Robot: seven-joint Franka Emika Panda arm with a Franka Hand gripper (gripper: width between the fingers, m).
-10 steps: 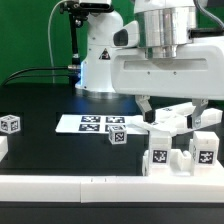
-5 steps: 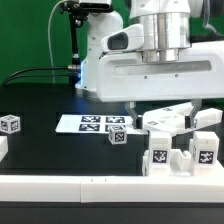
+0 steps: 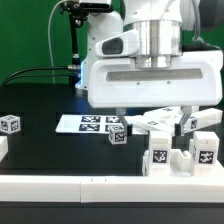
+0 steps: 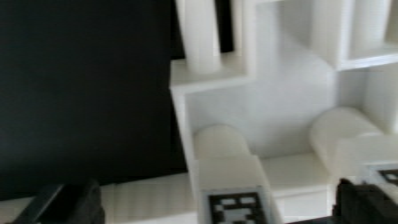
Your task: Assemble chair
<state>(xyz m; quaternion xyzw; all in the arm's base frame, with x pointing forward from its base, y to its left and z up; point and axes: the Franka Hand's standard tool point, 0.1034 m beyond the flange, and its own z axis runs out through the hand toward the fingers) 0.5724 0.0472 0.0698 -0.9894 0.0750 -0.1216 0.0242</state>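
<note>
Claw spread wide, low over table at ext view's right, under big white hand body. Fingers spread above left upright tagged block, in front of tilted chair slab; no pinch visible, can't tell if touching. Chair in loose parts, mostly clustered at ext view's right: two upright tagged chair blocks just in front of slab, nearer cam, side by side w/ a gap btwn; one more white piece beside slab at far right. Small tagged cube just beside marker board; lone tagged cube well apart at ext view's left. Robot base behind. Wrist view: claw w/ dark fingertips far apart, white pegged piece btwn them, two rounded pegs, tag on end of one; black table next to it.
</note>
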